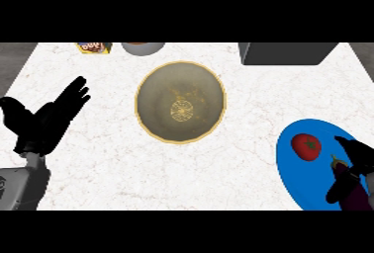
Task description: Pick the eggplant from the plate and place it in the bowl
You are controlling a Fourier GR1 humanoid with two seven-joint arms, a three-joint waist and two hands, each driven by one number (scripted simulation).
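You see a white marble counter (110,163). On it, just past the left hand's fingertips (76,89), sits a gold-rimmed bowl (180,102). A blue plate (296,173) lies under the right hand's fingers (350,148). Far beyond the fingers stand a grey box (285,53), a grey cup (142,47) and a small packet (93,47).

Eggplant (343,170) mostly hidden under the right robot hand (356,168), blue plate (292,173) cut by the right edge.

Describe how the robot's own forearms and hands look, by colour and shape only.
The left hand is matt black with long, slim fingers, on a boxy grey forearm. The right hand is the same black; its forearm is out of view. No cables show.
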